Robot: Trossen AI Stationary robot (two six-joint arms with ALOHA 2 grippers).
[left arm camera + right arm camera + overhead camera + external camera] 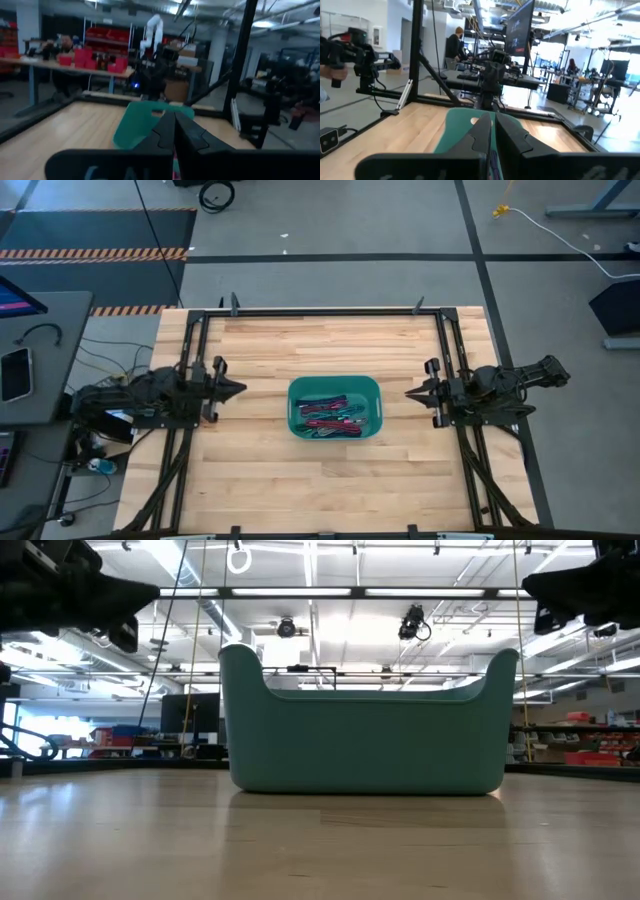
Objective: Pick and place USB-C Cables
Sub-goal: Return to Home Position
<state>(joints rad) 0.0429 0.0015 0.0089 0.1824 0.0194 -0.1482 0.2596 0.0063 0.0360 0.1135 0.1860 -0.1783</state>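
Note:
A teal bin [296, 395] stands in the middle of the wooden table and holds several USB-C cables [330, 418] in magenta, purple and cyan, lying on its floor. My left gripper [240, 389] hovers shut at the table's left side, pointing level toward the bin and well short of it. My right gripper [410, 393] hovers shut at the right side, also pointing at the bin from a distance. In the low view the bin's wall [365, 735] hides the cables. Each wrist view shows the bin beyond its shut fingers [173, 120] [492, 122].
Black frame rails [330, 311] run along the table's far edge and down both sides behind the arms. A grey desk with a phone [16, 373] stands left of the table. A person [454, 42] stands in the room beyond. Bare wood lies between each gripper and the bin.

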